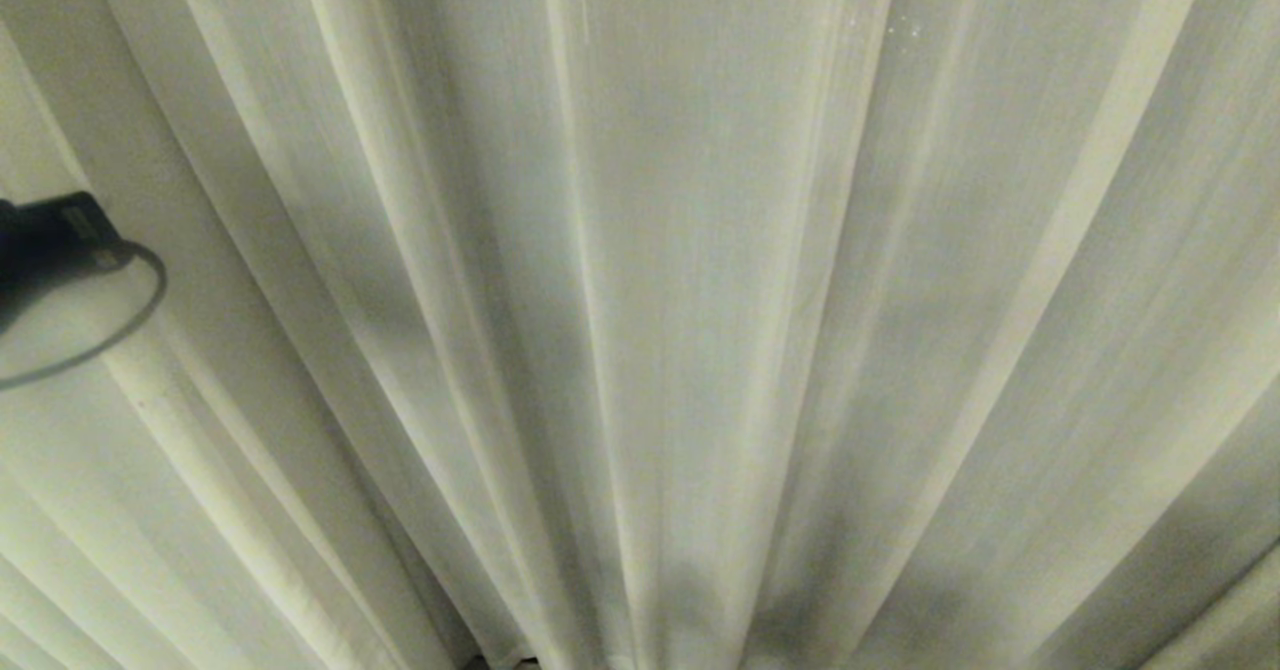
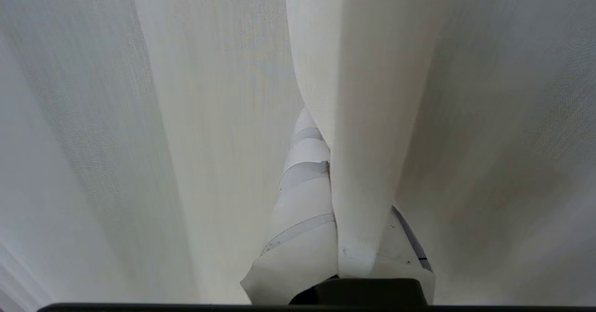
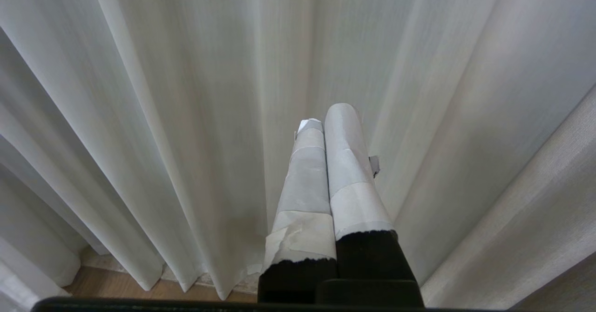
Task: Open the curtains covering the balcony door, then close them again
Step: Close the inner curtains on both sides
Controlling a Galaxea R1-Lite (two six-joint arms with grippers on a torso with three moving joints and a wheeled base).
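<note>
A: Pinching a fold of the curtains (image 2: 363,172), the left gripper (image 2: 326,130) has its taped fingers (image 2: 302,200) pressed together on the cloth. The fold runs up between the two fingers and hides most of the far one.

B: And around that gripper, what is there?

A: Only curtain. Cream pleats hang on both sides of it and behind its tips, touching them. In the head view the curtains fill everything, and a dark part of the left arm (image 1: 50,240) with a thin cable (image 1: 120,330) shows at the left edge, just before the fabric.

B: The right gripper (image 3: 328,116)?

A: Its two taped fingers (image 3: 347,163) lie pressed against each other, with nothing between them. The curtains hang just beyond its tips, apart from them. Below it, the hems reach a wooden floor (image 3: 121,291).

B: Is the balcony door visible?

A: I cannot tell where it is; the curtains cover every view.
</note>
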